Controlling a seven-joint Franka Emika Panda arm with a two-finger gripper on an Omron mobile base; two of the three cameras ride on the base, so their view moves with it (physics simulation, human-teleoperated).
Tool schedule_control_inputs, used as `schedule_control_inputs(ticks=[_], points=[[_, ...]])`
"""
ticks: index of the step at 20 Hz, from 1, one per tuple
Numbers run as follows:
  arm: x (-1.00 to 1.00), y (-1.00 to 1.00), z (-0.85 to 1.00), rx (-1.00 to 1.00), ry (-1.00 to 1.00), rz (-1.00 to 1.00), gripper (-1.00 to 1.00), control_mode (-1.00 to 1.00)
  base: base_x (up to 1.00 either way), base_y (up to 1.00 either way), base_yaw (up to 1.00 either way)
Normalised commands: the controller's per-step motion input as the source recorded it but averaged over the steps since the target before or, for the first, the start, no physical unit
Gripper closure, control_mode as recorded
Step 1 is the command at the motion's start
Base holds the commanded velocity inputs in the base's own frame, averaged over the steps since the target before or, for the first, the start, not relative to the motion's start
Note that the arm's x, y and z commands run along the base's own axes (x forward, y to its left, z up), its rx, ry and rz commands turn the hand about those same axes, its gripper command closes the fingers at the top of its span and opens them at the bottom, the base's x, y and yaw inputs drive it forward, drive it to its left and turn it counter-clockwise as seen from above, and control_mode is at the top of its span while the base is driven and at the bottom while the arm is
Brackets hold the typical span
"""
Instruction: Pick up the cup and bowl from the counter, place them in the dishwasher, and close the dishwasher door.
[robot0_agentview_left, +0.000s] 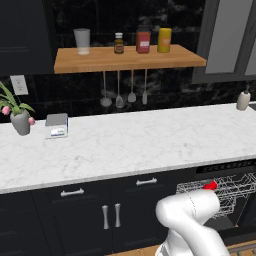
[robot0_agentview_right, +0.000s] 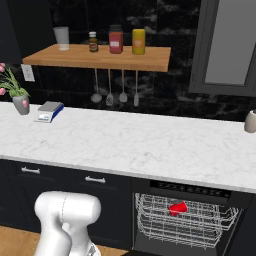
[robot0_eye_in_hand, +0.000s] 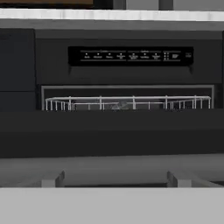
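The dishwasher (robot0_agentview_right: 186, 215) stands open under the counter (robot0_agentview_right: 125, 142), with its grey wire rack (robot0_agentview_left: 222, 192) pulled into sight. A small red piece (robot0_agentview_right: 177, 207) lies in that rack (robot0_agentview_left: 210, 185); I cannot tell whether it is the cup or the bowl, and the other one is hidden. In the hand view the control strip (robot0_eye_in_hand: 130, 56) is straight ahead, with the rack (robot0_eye_in_hand: 127, 103) below it. The dishwasher door (robot0_eye_in_hand: 112, 131) crosses that view as a dark band, and my own light grey gripper runs close along the bottom. My arm (robot0_agentview_left: 192, 215) bends down low in front of the cabinets.
On the counter are a potted plant (robot0_agentview_left: 20, 120), a small scale (robot0_agentview_left: 56, 125) and a soap bottle (robot0_agentview_left: 243, 100). A wooden shelf (robot0_agentview_left: 127, 57) above holds a glass and jars, with utensils hanging under it. Navy cabinets (robot0_agentview_left: 110, 215) lie left of the dishwasher.
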Motion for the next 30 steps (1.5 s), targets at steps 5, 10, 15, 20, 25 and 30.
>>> schedule_control_inputs(ticks=[5, 10, 15, 20, 25, 30], points=[[0.73, 0.21, 0.00, 0.00, -0.46, 0.01, -1.00, -1.00, 0.00, 0.00, 0.00], [0.86, 0.07, 0.21, 0.00, -0.48, 0.02, -1.00, -1.00, 0.00, 0.00, 0.00], [1.00, 0.12, 0.42, -0.07, -0.34, 0.04, -1.00, -1.00, 0.00, 0.00, 0.00], [0.98, 0.07, 0.25, -0.06, -0.17, 0.01, -1.00, -1.00, 0.00, 0.00, 0.00], [0.97, 0.04, 0.06, -0.05, -0.11, 0.02, -1.00, -1.00, 0.00, 0.00, 0.00], [0.87, 0.00, 0.00, -0.06, -0.09, 0.04, -1.00, -1.00, 0.00, 0.00, 0.00]])
